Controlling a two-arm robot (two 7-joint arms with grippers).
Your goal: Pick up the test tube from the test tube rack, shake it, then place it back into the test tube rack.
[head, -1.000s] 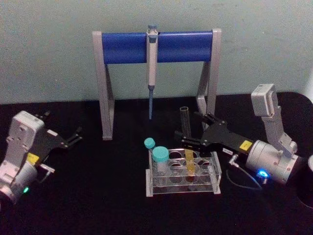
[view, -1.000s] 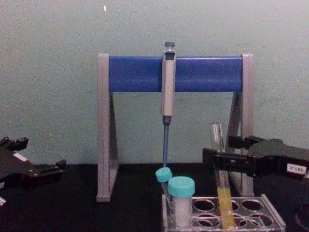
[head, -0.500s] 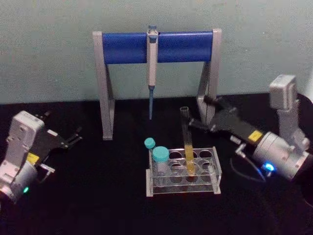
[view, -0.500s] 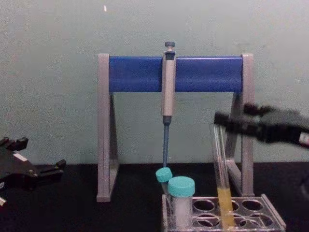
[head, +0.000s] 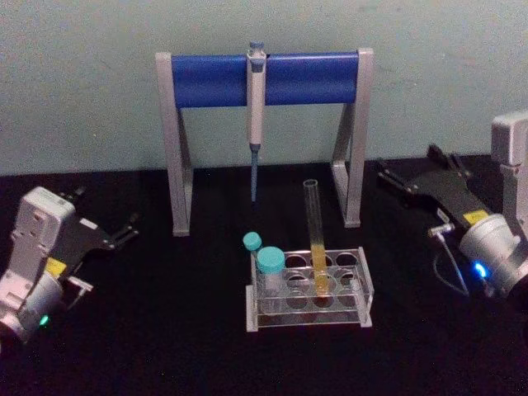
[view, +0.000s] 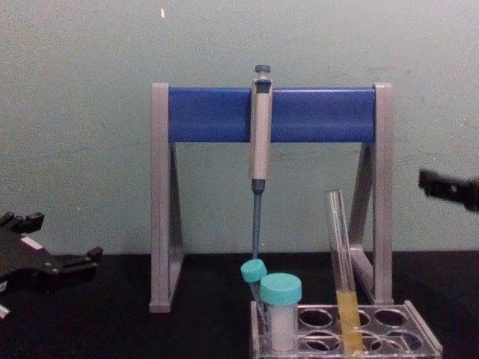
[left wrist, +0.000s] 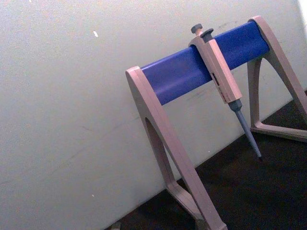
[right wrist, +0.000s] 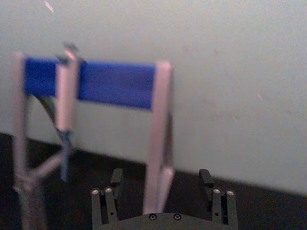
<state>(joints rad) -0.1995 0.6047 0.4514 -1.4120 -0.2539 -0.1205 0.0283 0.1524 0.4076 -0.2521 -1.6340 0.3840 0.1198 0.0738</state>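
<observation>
test tube (head: 314, 238) sits in the test tube rack (head: 363, 304), leaning a bit. right hand (head: 410, 179) is spread wide, holding nothing, well off to the side; left hand (head: 115, 233) parked, also spread. Only risk I'd guess: a bump tipping that tall uncapped tube, spilling the yellow liquid

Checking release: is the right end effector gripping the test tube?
No. The right end effector is open, apart from the test tube standing in the test tube rack.

I see a plain pale green wall (head: 82, 99) behind the work, evenly lit, with a few small white marks. Below it runs my black desk (head: 165, 330), its matte surface meeting the wall's foot.
</observation>
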